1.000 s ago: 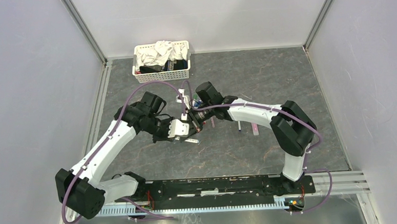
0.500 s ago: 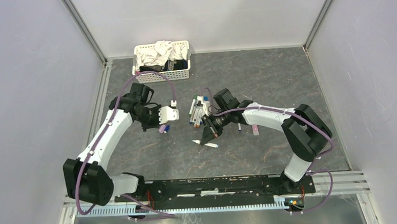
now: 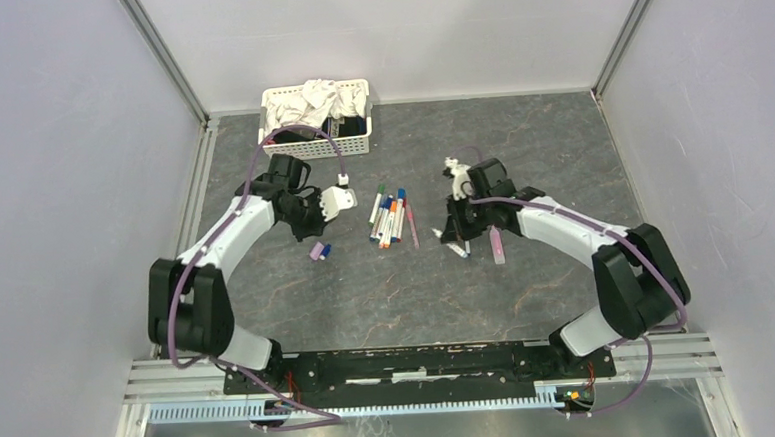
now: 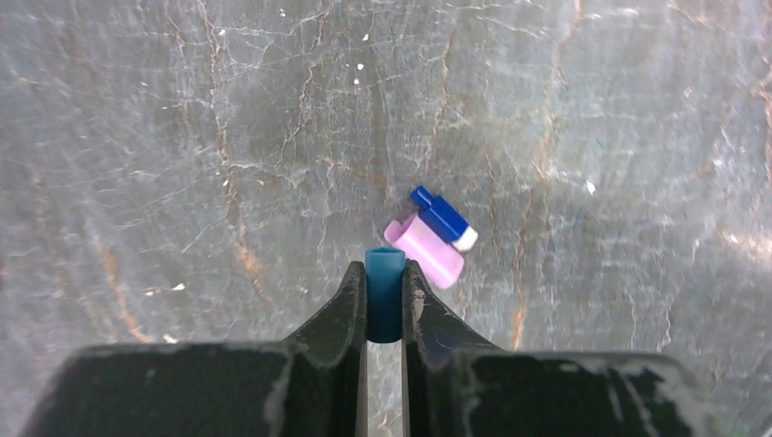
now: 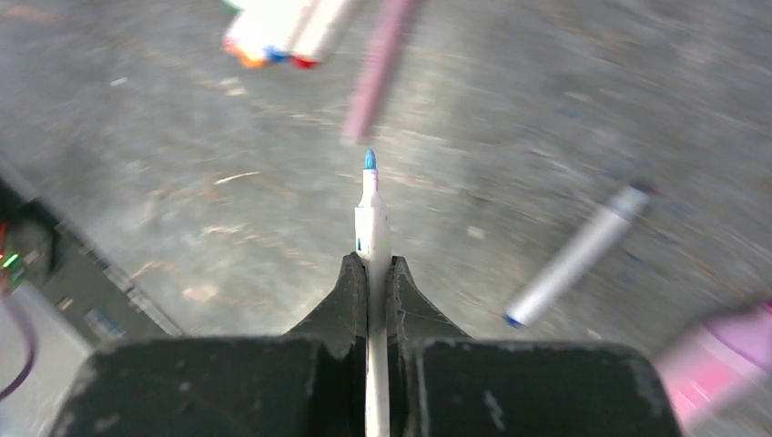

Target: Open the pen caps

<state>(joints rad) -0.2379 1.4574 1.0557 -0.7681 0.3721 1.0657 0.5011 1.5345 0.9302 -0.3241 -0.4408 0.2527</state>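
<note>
My left gripper [image 4: 385, 271] is shut on a short blue pen cap [image 4: 385, 296], held just above the table. A lilac cap [image 4: 424, 252] and a dark blue cap [image 4: 443, 218] lie together just beyond it, also seen as loose caps [image 3: 318, 251] in the top view. My right gripper [image 5: 373, 264] is shut on a white pen [image 5: 370, 205] whose bare blue tip points forward. In the top view the left gripper [image 3: 314, 227] is at centre left and the right gripper [image 3: 454, 233] at centre right. A cluster of pens [image 3: 388, 216] lies between them.
A white basket [image 3: 300, 148] of cloths stands at the back left. A wide pink pen [image 3: 497, 245] and a white pen [image 5: 578, 255] lie beside the right gripper. A thin pink pen [image 3: 411, 222] lies at the cluster's right side. Walls close in left, right and back.
The two grippers met over the pens a second ago and have pulled apart. The left swung back-left with the blue cap; the right swung right with the uncapped pen.
</note>
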